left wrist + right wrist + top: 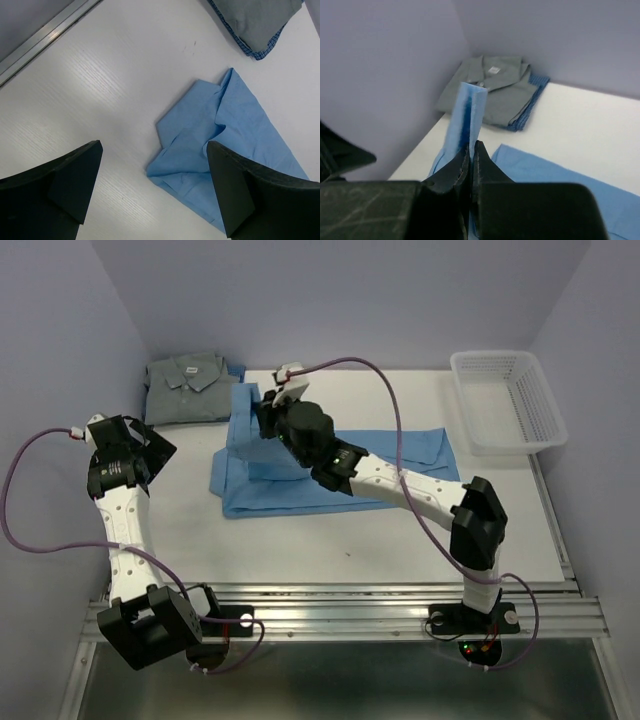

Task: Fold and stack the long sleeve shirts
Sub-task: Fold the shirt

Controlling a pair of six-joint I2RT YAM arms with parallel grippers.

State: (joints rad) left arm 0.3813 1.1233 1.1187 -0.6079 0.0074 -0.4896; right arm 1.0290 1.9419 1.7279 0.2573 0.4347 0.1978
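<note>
**Scene: white table, lilac booth**

We see a white table, faint wood grain, boxed in by plain lilac walls: left wall, back wall, right wall. Aluminium rail runs along its near edge. Light is even, soft glare on the tabletop.

bright even light, soft shadows, pics sharp except blurred right wrist view
</note>
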